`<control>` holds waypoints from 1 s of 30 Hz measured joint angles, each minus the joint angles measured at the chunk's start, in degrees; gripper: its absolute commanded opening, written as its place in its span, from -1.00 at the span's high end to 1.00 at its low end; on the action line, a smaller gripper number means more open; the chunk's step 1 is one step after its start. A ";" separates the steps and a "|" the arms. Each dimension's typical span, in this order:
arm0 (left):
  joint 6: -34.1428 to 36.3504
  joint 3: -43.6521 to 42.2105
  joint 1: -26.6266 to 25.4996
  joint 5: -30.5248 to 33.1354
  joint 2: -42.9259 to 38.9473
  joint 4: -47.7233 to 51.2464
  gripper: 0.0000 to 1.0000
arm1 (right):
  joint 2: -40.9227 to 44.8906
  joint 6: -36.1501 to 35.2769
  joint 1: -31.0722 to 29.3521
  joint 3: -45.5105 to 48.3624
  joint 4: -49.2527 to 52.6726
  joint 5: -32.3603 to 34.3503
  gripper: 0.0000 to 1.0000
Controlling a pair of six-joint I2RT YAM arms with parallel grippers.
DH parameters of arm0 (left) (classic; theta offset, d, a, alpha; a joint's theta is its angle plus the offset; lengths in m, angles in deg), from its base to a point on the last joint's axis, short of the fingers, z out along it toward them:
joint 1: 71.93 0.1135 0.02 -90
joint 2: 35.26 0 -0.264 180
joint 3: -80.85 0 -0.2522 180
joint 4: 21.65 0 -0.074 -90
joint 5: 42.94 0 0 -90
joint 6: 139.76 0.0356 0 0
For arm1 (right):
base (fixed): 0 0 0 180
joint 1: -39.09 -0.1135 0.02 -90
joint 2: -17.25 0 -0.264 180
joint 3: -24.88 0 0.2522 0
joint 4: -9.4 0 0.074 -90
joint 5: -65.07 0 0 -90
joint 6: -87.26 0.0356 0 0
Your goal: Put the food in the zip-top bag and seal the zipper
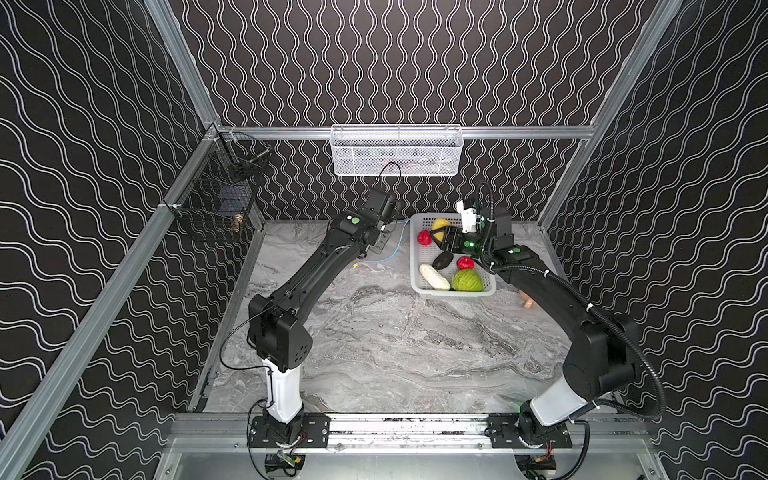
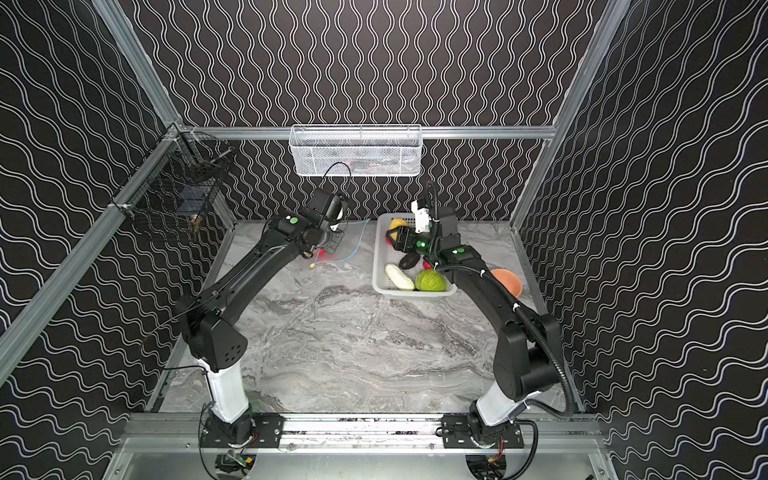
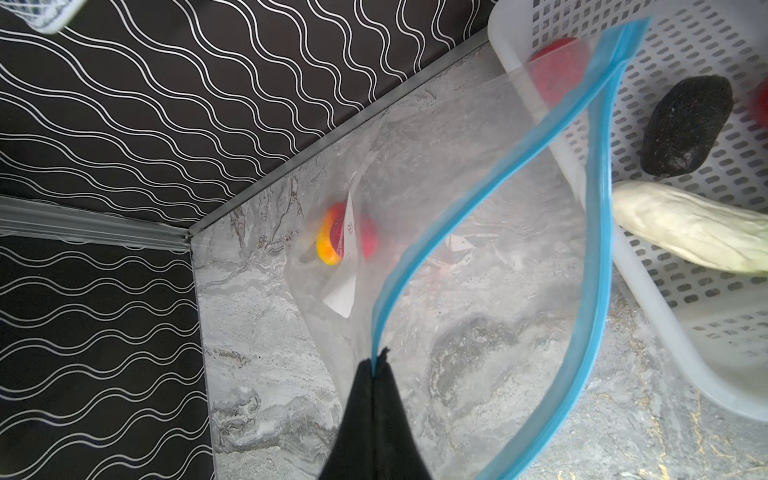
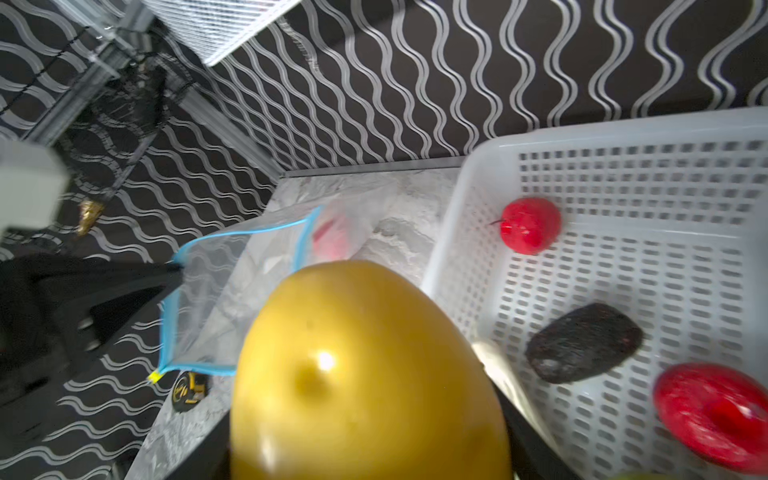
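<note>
My left gripper (image 3: 378, 368) is shut on the blue zipper (image 3: 478, 199) of the clear zip-top bag (image 3: 478, 291) and holds its mouth open left of the basket. A red and yellow-orange fruit (image 3: 326, 245) lies inside the bag. The yellow slider (image 4: 154, 377) sits at the zipper's end. My right gripper (image 1: 437, 236) is shut on the yellow potato (image 4: 365, 374), raised over the basket's far left corner. In the basket lie two red pieces (image 1: 424, 237) (image 1: 465, 262), the dark oval (image 1: 442, 260), the white long vegetable (image 1: 434, 277) and the green cabbage (image 1: 467, 280).
The white perforated basket (image 1: 457, 292) stands at the back right of the marble table (image 1: 374, 345). An orange bowl (image 2: 509, 282) sits right of it, behind my right arm. A white wire basket (image 1: 397, 149) hangs on the back wall and a black wire cage (image 1: 216, 199) on the left rail.
</note>
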 measured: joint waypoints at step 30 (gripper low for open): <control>-1.70 2.14 -0.02 -3.72 0.13 2.43 1.00 | -7.85 12.17 -10.16 -1.68 -13.07 -2.36 0.02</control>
